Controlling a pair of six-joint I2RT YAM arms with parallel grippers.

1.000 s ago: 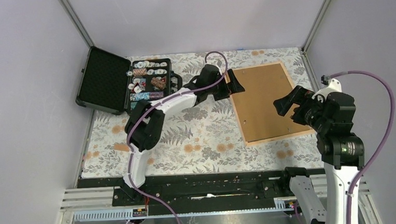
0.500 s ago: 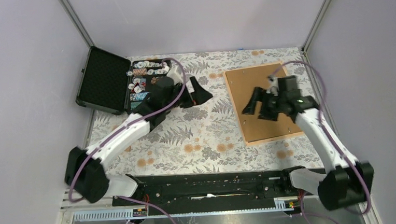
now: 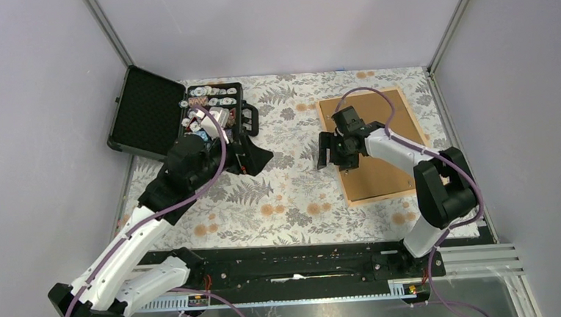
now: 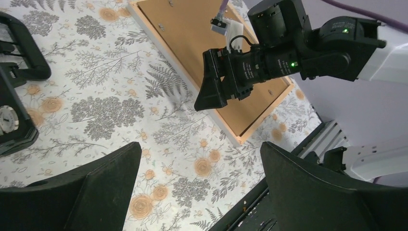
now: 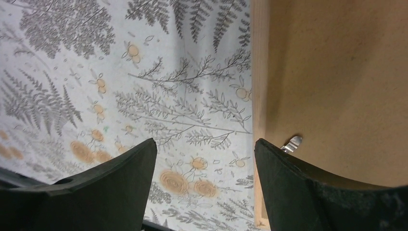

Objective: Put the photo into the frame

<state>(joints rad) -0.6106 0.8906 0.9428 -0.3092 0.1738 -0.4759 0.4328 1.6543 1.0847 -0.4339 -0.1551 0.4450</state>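
While the frame (image 3: 379, 196) is lying face down on the far right part of the table (image 3: 287, 195), its brown backing board (image 3: 374, 178) is facing up inside the light-wood rim. The photo is not showing in any view, so it may be sitting under the board or out of sight.

The frame is looking stiff but thin and light. A clear pane underneath would be making it fragile, so it is probably calling for a flat lift by the wooden rim and no levering at one corner. The board is likely coming away only once its small metal tabs are turned aside. A glossy print would be marking and creasing easily, so it is best taken by its white border.

The right hand (image 3: 333, 159) is hanging over the frame's left rim. Its jaws are standing spread and holding nothing, with one finger above the board and the other above the cloth. Whether it is touching the wood cannot be told.

The left hand (image 4: 201, 147) is hovering well apart from the frame, beside the black case of poker chips (image 3: 142, 112). It is spread wide and carrying nothing.
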